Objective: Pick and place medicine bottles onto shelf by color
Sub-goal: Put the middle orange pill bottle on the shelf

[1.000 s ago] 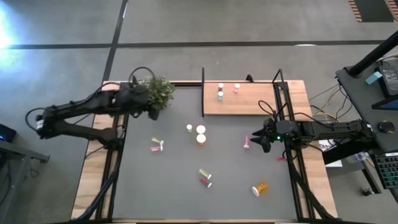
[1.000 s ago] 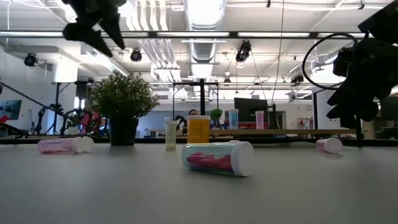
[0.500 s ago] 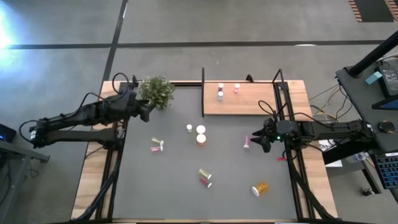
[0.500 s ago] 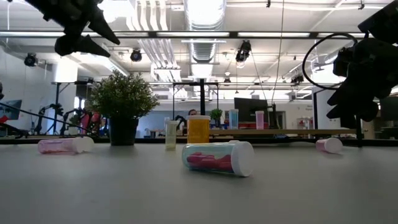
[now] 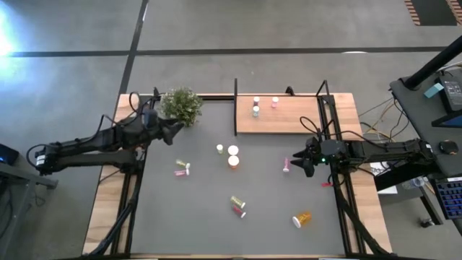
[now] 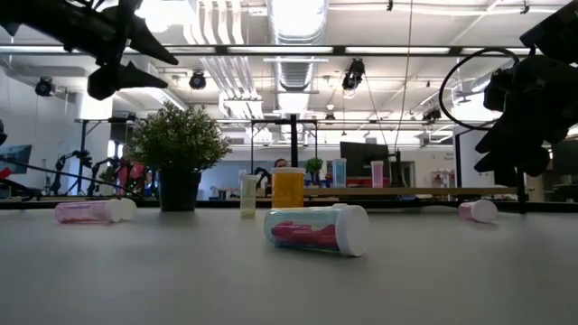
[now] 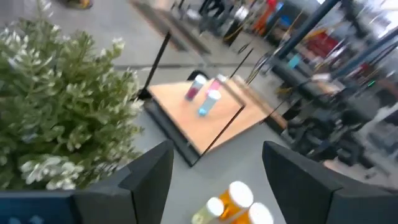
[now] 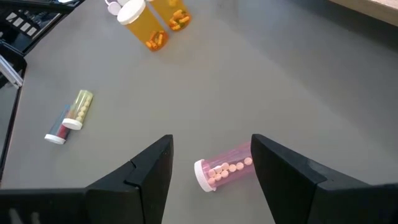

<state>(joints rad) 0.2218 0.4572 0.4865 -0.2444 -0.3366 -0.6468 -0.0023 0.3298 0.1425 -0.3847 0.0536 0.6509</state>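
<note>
My left gripper [image 5: 175, 128] is open and empty, held high above the table just in front of the green plant [image 5: 182, 105]. My right gripper [image 5: 297, 160] is open and hovers above a pink bottle [image 8: 224, 167] that lies on its side on the table; its fingers stand to either side of the bottle without touching it. The wooden shelf [image 5: 289, 119] at the far right carries three small bottles standing upright [image 5: 256, 105]. Orange and yellow-green bottles [image 5: 232, 155] stand mid-table. Other bottles [image 5: 182, 168] [image 5: 238, 206] [image 5: 302, 217] lie on their sides.
The potted plant [image 6: 177, 149] stands at the table's far left. Black upright posts [image 5: 235, 108] edge the shelf. In the low view a pink-pill bottle [image 6: 318, 229] lies nearest. Bare dark tabletop spreads between the scattered bottles.
My left arm has stayed by the plant and only turned its gripper, which is still open and empty. My right gripper has kept still over the pink bottle.
</note>
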